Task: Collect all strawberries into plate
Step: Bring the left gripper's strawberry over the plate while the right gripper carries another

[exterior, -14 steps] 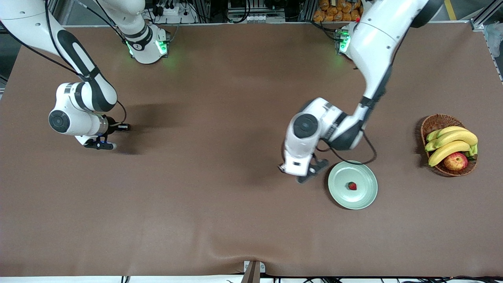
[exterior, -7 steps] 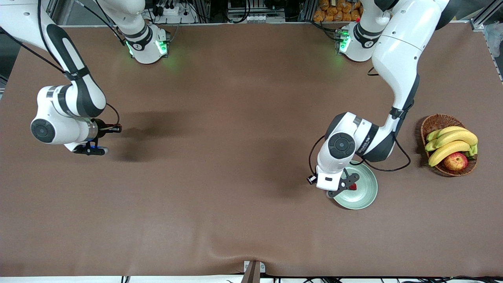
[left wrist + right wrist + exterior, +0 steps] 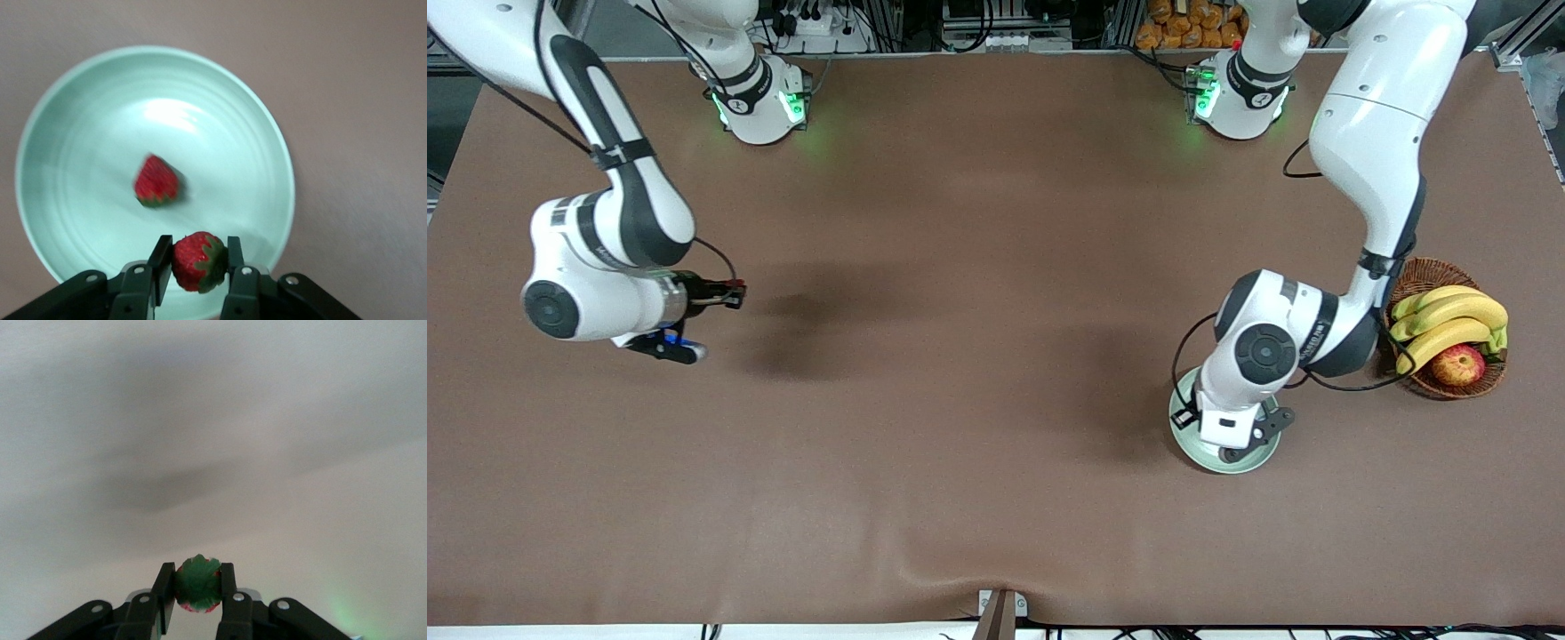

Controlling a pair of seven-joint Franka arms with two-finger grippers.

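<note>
While the left gripper (image 3: 195, 270) hung over the pale mint-green round plate (image 3: 257, 143) — jaws pinching a small red strawberry (image 3: 197, 261) — the right gripper (image 3: 196, 595) pinched another green-capped berry (image 3: 197, 584).

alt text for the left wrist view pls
The left gripper holds a red strawberry by its sides over a pale green plate. A second strawberry already lies near the plate's middle, and brown table surrounds the plate.
</note>
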